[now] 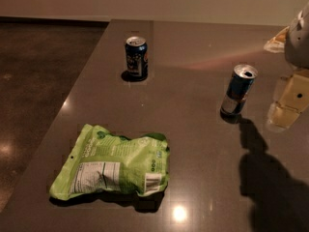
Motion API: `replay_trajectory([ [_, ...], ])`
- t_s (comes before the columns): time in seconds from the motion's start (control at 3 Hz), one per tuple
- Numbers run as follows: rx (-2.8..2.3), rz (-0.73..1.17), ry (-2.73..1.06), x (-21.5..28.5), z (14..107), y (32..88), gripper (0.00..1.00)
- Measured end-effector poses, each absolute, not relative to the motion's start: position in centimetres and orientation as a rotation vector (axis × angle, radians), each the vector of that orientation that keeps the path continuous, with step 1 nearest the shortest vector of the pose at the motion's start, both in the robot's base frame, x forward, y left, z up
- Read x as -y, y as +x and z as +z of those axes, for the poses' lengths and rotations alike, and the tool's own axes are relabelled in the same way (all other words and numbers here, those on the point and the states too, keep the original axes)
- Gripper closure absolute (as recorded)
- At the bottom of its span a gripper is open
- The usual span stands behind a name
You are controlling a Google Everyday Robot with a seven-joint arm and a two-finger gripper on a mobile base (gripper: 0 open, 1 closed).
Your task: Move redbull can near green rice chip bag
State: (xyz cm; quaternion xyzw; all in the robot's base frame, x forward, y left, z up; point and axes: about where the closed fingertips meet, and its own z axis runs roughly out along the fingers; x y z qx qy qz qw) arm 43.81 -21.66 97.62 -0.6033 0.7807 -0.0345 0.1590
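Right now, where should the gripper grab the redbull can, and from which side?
Probably around its mid-body, from the view's right: the redbull can stands upright and slim, and the gripper hovers on that side, nothing between them.

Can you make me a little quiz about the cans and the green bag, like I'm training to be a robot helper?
1. True or false: the redbull can is touching the green rice chip bag.
2. Fill in: the redbull can and the dark blue can both stand ____ on the table.
3. Which is closest to the claw, over at the right edge of the view? A) dark blue can B) redbull can C) green rice chip bag

Key: 1 false; 2 upright; 3 B.
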Motion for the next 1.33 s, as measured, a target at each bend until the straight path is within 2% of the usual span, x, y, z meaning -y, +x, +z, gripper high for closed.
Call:
replay_trajectory([
  [0.67,-2.249,-0.077,-1.691,22.0,97.6,44.4,0.0],
  [1.33,-2.313,0.084,-1.445,24.2,95.8,49.5,0.0],
])
